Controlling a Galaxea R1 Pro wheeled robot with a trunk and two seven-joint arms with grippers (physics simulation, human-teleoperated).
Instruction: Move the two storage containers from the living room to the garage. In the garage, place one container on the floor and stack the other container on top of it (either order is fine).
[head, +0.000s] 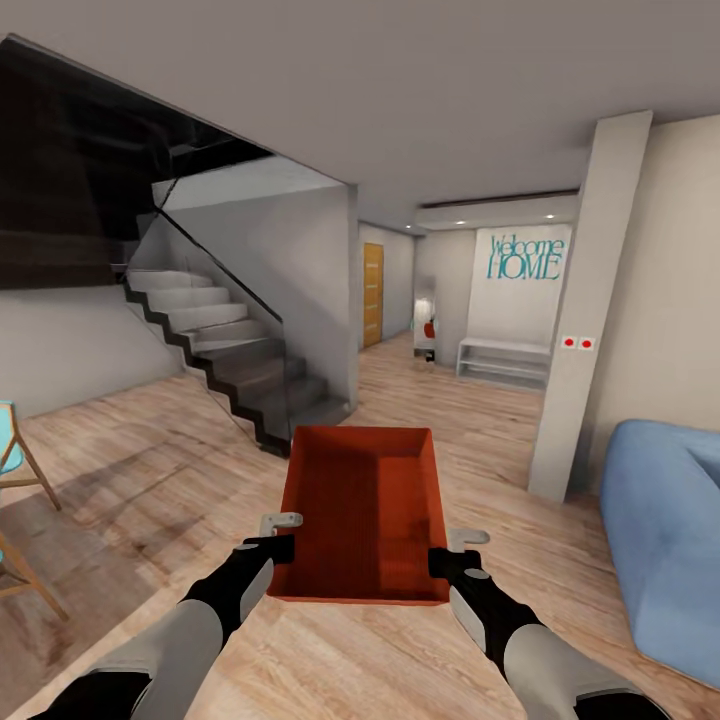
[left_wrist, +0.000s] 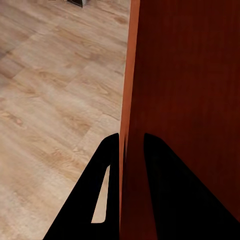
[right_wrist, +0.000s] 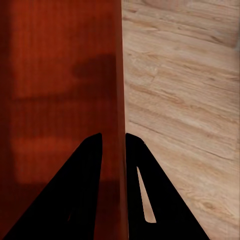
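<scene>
One storage container (head: 365, 510) hangs between the pincers, above the light wood floor (head: 180, 470): left pincer (left_wrist: 131, 145) and right pincer (right_wrist: 114, 142) each pinch a side wall. Carrying step; next, likely drive on toward the garage, keeping both grips level.

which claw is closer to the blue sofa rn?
Right. The right claw grips the storage container's wall on the blue sofa's side; the left claw grips the opposite wall, farther away.
</scene>
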